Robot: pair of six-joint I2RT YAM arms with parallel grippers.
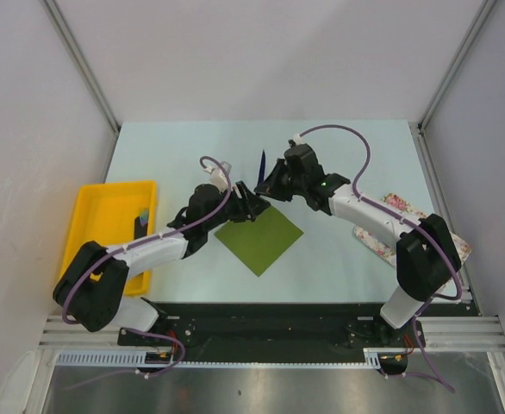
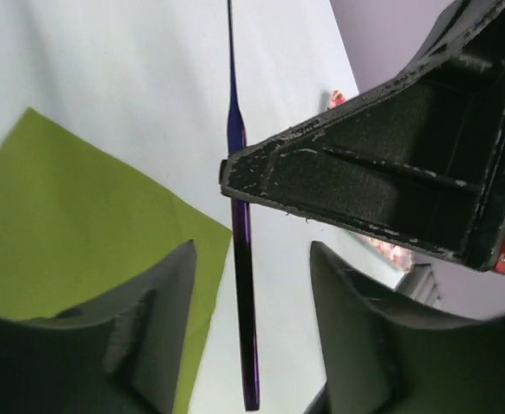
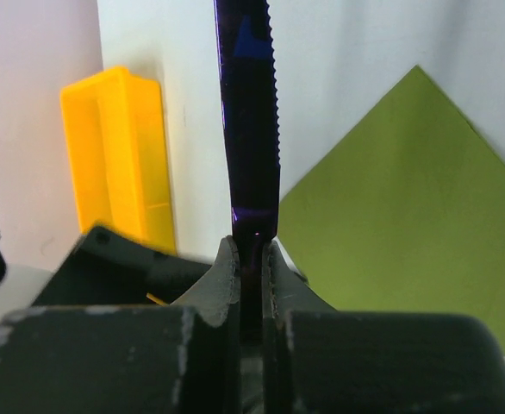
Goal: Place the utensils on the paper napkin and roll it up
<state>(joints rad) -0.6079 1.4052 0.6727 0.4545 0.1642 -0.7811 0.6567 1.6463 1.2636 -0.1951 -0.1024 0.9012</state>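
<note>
Dark purple and serrated, the knife (image 3: 251,129) is clamped roughly level in the tightly closed jaws of the right gripper (image 3: 251,259). The left gripper (image 2: 251,267) is held wide around its handle, with gaps on both sides. The green napkin (image 1: 259,238) is laid flat on the table (image 1: 347,155) just beneath.
</note>
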